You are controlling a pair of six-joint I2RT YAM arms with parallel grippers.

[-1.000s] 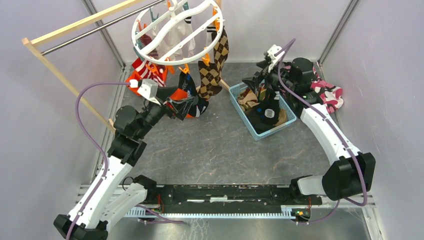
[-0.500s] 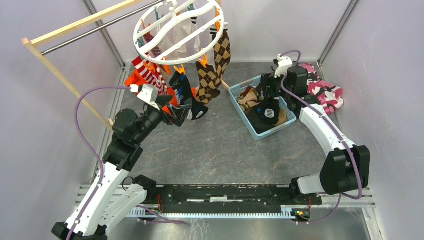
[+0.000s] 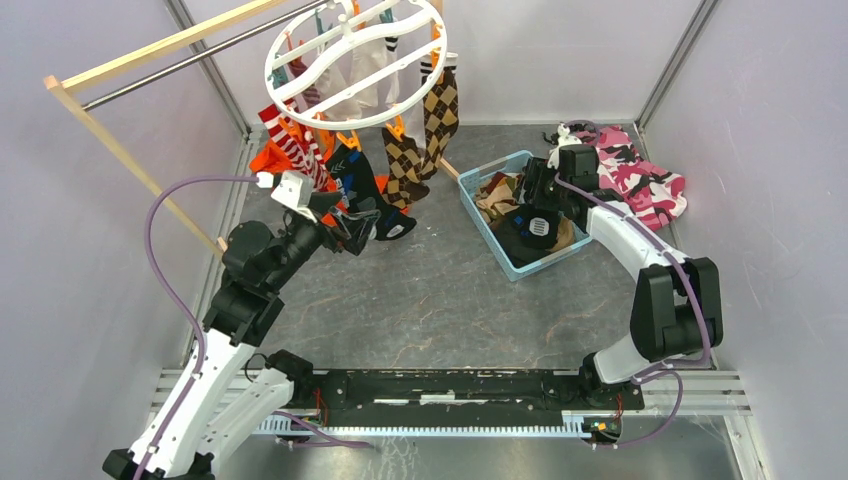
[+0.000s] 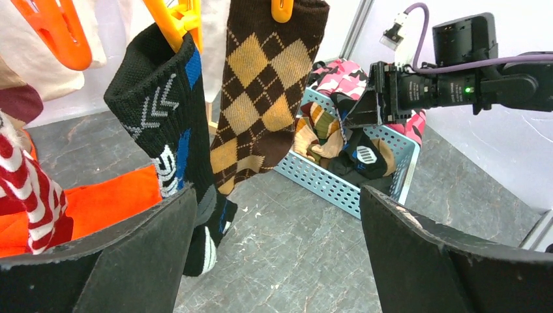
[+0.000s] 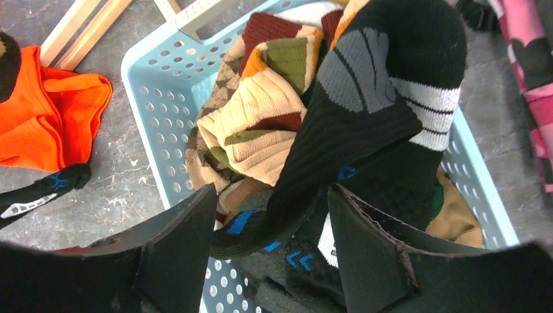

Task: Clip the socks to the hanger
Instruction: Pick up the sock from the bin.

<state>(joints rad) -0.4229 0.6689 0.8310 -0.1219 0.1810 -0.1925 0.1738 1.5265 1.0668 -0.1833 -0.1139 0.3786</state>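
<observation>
Top and wrist views. Right gripper (image 5: pixel 272 202), jaws part-open, straddles a black sock (image 5: pixel 372 98) heaped in the blue basket (image 5: pixel 153 104) at the table's 2 o'clock; no firm pinch is visible. The sock's long axis runs 1 to 7 o'clock through the gap. Left gripper (image 4: pixel 274 261), wide open and empty, sits beneath the hanger (image 3: pixel 360 125), at 9 o'clock from the basket.

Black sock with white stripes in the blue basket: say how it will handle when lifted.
Probably floppy: the black knit sock with grey patch and white stripes lies folded and draped in the pale blue perforated plastic basket. Likely light: thin soft knit. It may drag the tan striped sock it overlaps.
</observation>
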